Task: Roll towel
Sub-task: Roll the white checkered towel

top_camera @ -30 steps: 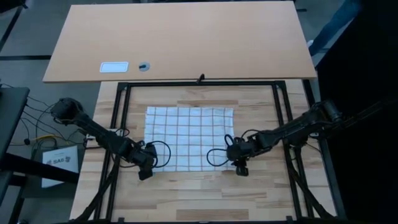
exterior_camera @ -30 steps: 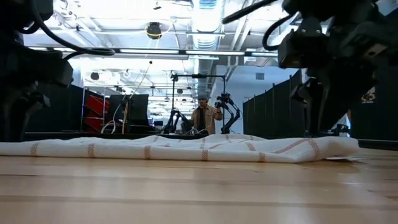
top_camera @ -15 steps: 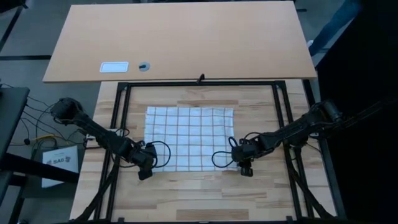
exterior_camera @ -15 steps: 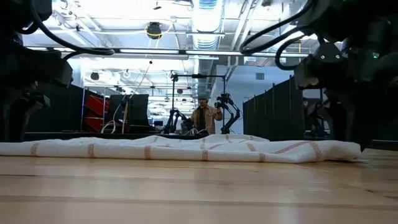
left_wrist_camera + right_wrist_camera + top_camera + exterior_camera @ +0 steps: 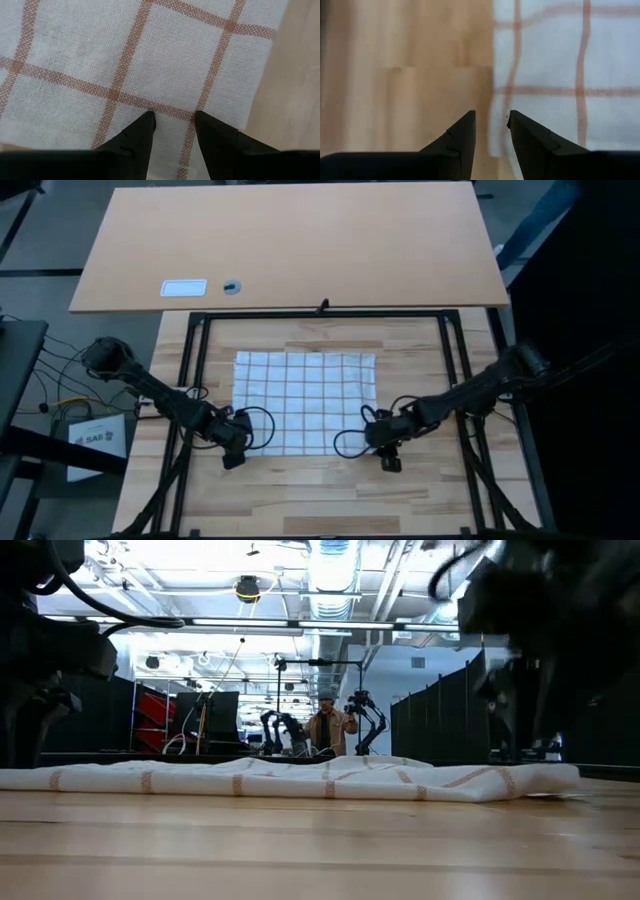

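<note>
The left gripper (image 5: 233, 450) is seen at the near left corner of the towel (image 5: 305, 401), low over the wooden table (image 5: 300, 490). In the left wrist view its fingers (image 5: 141, 131) are held a narrow gap apart, with their tips over the checked cloth near its edge; whether the cloth is pinched cannot be told, and nothing is seen held between them.

The towel is spread flat in the middle of the table, inside the black frame (image 5: 320, 313), with its grid of reddish-brown lines showing. In the low view it (image 5: 300, 779) is seen as a long, low, slightly rumpled strip lying on the table top.

The right gripper (image 5: 383, 448) is placed at the near right corner of the towel. In the right wrist view its fingers (image 5: 462, 134) are likewise parted only narrowly, straddling the cloth's edge (image 5: 495, 100), with bare wood on one side and cloth on the other.

Far behind the table, a person (image 5: 325, 728) is seen standing in the room.
</note>
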Controlling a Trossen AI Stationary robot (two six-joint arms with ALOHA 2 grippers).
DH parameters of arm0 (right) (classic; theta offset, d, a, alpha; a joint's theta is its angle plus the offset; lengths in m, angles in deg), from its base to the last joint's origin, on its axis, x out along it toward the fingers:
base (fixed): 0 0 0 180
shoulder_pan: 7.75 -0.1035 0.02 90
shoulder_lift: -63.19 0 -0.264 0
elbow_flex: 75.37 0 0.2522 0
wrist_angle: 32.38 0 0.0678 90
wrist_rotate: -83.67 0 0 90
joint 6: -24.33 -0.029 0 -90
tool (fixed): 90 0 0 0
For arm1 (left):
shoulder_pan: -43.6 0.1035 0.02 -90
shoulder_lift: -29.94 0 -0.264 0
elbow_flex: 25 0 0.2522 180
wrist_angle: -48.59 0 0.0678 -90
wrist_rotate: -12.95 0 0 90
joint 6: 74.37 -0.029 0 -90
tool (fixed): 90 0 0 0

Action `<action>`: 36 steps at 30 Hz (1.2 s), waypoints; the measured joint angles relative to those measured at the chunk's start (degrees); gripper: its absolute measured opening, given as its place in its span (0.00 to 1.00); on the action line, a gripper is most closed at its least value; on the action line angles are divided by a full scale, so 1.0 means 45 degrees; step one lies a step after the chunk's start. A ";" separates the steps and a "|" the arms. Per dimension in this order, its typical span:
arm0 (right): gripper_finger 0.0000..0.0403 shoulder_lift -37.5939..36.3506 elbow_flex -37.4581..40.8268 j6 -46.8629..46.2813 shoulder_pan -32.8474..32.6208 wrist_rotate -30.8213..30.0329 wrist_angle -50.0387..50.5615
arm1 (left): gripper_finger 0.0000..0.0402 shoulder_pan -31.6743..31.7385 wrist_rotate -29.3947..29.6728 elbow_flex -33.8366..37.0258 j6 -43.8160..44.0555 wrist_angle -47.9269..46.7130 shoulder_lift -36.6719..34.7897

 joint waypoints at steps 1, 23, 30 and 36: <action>0.27 0.0308 0.0001 -0.0041 0.0059 -0.0001 -0.0010 | 0.33 0.0000 -0.0002 0.0000 0.0012 0.0004 -0.0005; 0.27 0.1591 -0.0022 0.0200 -0.0276 -0.0080 0.1001 | 0.33 -0.1091 0.0171 -0.0156 0.0430 -0.0673 0.0017; 0.27 0.1293 -0.0948 0.1016 -0.0271 -0.0074 0.1730 | 0.33 -0.0899 0.0019 -0.2130 -0.0843 -0.1260 0.0046; 0.27 0.0690 -0.1353 0.0945 -0.0574 -0.0072 0.2851 | 0.33 -0.0889 0.0206 -0.4257 -0.1740 -0.2928 0.0030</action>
